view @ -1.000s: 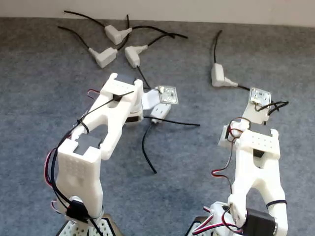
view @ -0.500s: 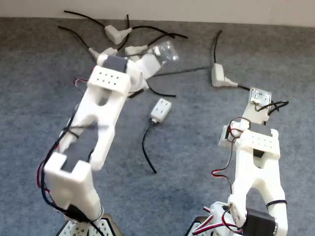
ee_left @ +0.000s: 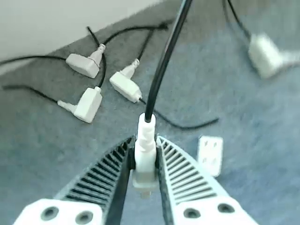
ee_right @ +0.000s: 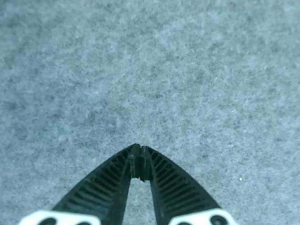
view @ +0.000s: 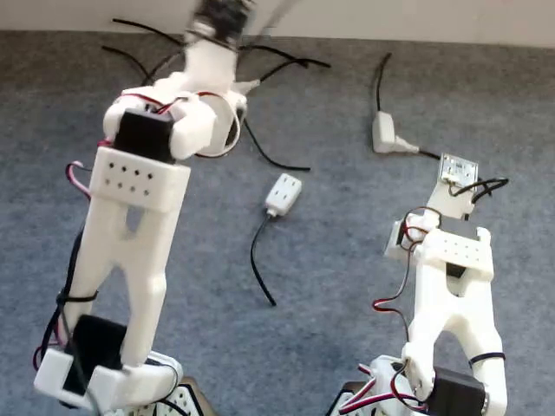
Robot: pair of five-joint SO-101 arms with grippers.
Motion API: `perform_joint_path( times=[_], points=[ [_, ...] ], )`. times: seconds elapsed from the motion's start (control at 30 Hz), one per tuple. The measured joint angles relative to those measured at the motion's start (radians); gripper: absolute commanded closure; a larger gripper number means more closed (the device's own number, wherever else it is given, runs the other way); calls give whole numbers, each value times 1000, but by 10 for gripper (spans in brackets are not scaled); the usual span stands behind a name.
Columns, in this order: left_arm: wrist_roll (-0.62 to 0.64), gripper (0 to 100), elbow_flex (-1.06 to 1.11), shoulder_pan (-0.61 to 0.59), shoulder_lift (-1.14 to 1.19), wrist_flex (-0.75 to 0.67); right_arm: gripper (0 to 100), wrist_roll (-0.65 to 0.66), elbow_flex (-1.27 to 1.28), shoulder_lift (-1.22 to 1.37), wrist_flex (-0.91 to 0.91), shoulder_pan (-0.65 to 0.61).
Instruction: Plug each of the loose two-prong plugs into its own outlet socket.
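Grey carpet-textured table [view: 347,286]: left gripper [ee_left: 145,143], fingers pinching a white two-prong plug [ee_left: 144,166] on black cord, held clear of the surface, presumably for carrying to the white outlet socket [ee_left: 210,153] lying nearby; right gripper [ee_right: 140,164], fingers pressed together, empty, parked over bare grey.

held plug [ee_left: 144,154] white, cord [ee_left: 163,70] black | outlet socket [view: 284,193] white | carpet [ee_right: 187,70] grey, flecked | right pincer [ee_right: 140,150] black, ribbed

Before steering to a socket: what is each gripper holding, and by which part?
Left gripper clamps a white plug by its body; right gripper holds nothing.
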Motion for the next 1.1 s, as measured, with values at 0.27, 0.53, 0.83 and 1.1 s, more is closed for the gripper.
perform_joint_path(
  times=[0.27,0.53,0.83,1.1],
  points=[
    [526,994,0,2,-44,-9,991,0,0,0,0,0],
    [993,994,115,-20,-120,-12,991,0,0,0,0,0],
    [1033,994,583,81,-477,-356,991,0,0,0,0,0],
    [1039,994,1211,81,-802,-1083,991,0,0,0,0,0]
  ],
)
